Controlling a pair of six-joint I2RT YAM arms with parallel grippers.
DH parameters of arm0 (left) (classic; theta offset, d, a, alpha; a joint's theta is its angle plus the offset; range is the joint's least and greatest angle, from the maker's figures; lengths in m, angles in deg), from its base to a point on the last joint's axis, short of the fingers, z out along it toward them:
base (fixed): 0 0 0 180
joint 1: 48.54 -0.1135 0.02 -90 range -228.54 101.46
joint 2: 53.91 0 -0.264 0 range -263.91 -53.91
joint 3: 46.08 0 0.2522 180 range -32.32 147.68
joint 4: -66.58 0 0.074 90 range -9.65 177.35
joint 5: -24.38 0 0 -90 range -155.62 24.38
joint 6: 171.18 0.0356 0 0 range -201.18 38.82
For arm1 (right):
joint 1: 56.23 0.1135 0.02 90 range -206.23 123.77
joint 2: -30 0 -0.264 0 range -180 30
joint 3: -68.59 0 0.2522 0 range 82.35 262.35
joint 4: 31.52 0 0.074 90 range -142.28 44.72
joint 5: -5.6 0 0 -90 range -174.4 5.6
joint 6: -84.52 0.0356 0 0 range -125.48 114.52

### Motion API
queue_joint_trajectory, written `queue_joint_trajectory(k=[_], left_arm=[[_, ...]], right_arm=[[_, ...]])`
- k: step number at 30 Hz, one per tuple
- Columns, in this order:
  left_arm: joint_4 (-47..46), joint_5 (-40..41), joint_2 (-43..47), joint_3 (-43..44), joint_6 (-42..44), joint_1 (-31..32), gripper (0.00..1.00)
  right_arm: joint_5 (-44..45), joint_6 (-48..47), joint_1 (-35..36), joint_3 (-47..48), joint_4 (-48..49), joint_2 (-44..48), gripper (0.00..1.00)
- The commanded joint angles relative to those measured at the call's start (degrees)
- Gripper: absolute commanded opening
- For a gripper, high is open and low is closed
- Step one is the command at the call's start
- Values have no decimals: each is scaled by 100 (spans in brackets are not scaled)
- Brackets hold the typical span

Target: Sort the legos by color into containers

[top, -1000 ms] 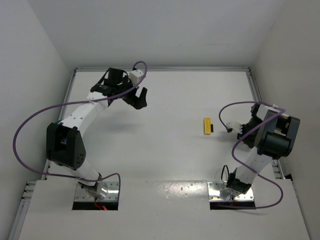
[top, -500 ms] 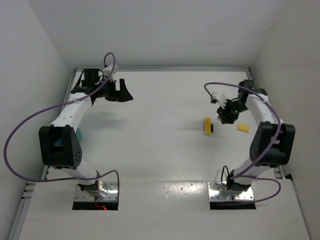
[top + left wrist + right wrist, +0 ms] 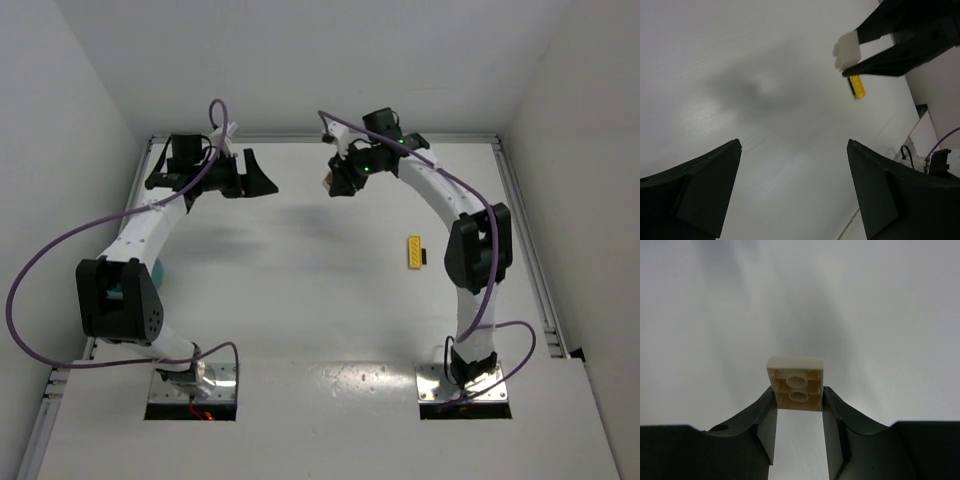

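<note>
Nearest the arm bases, at the left edge of the table (image 3: 300,320), a sliver of the teal container (image 3: 158,270) shows beside the left arm's elbow; its compartments are hidden. Right of the table's middle lies one yellow lego (image 3: 414,252), flat, with a small black lego against its right side. Toward the far edge, about mid-width, the right gripper (image 3: 798,391) is clamped on a pale lego (image 3: 796,384), pinched by its lower sides, hollow underside to the wrist camera and clear of the table. Near the far left corner the left gripper (image 3: 256,180) stands with jaws wide apart and nothing between them, facing the right gripper across a gap. Judgement: the step in hand is carrying the pale lego, probably toward a hand-over, as the container sits on the left arm's side. The next move would call for placing the lego squarely between the left jaws, which must close before the right jaws let go. The yellow lego is not yet sorted.
</note>
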Motion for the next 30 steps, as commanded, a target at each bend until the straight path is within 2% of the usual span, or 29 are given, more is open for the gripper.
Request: queue_joint_trajectory(k=[1,7,16,22,29,30], left_arm=[[-533,-18,264,58,-735,111,93],[-998,114,80,119,-1343,277,88],[-937,676,79,128,-1291,848,82],[-937,958,132,14,-1291,972,79],[-937,1011,132,-48,-1291,972,70],[-937,1011,132,-100,-1291,972,66]], right_arm=[[-86,867,402,447,179,-38,13],[257,1272,859,446,101,93,12],[899,1553,1264,298,187,444,10],[715,1826,1431,298,292,506,10],[662,1940,1484,298,293,559,10],[662,1940,1484,298,354,611,10]])
